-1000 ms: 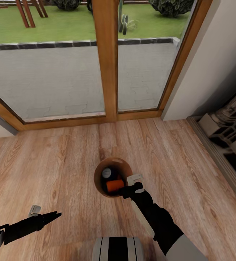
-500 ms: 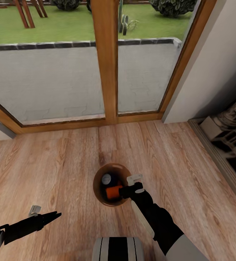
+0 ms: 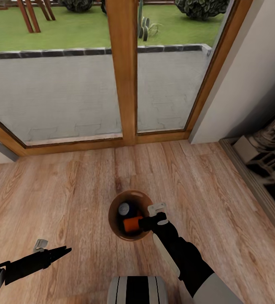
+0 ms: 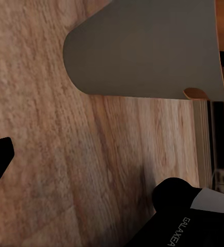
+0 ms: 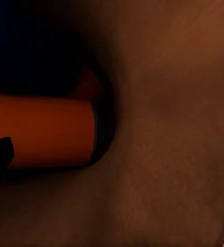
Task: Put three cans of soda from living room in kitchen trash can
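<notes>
trash can (image 3: 116, 223) on wood floor (image 3: 70, 190), right gripper (image 3: 142, 222) at its rim, orange can (image 3: 132, 223) and blue can (image 3: 124, 208) inside, left gripper (image 3: 66, 251) well apart, fingers apart

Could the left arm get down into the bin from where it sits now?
Probably yes, but not cleanly. The left gripper is off to the side, above bare floor, apart from the bin. However, the right gripper hangs over the rim, crowding the opening.

Pale wood floor (image 3: 70, 185) before wood-framed glass doors (image 3: 125, 84), off-white wall (image 3: 255, 63) alongside, lawn (image 3: 82, 29) outside.
</notes>
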Available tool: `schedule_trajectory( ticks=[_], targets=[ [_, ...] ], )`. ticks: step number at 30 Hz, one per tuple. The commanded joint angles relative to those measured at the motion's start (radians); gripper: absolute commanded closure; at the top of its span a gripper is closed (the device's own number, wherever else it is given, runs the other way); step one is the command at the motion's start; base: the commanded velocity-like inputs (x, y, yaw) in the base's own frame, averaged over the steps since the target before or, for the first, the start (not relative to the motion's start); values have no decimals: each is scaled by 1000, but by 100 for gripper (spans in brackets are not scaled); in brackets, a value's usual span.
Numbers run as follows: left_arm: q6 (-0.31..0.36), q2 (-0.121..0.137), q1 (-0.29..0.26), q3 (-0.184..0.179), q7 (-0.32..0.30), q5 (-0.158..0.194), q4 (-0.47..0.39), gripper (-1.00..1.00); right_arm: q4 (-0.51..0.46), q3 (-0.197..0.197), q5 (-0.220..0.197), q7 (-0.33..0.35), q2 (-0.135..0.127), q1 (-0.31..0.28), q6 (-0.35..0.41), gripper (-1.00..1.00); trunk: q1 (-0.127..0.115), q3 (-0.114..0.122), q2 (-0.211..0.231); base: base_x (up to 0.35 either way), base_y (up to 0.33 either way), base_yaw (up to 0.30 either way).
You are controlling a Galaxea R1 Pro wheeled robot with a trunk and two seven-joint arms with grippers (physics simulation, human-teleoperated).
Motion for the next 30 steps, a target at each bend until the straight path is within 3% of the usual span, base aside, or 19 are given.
schedule_trajectory(
  ticks=[1,30],
  targets=[
    [0,0,0,0,0,0,0,-100,0,0,0,0,0,0,0,-100,0,0,0,0,0,0],
    [0,0,0,-1,1,0,0,-100,0,0,0,0,0,0,0,-100,0,0,0,0,0,0]
  ],
)
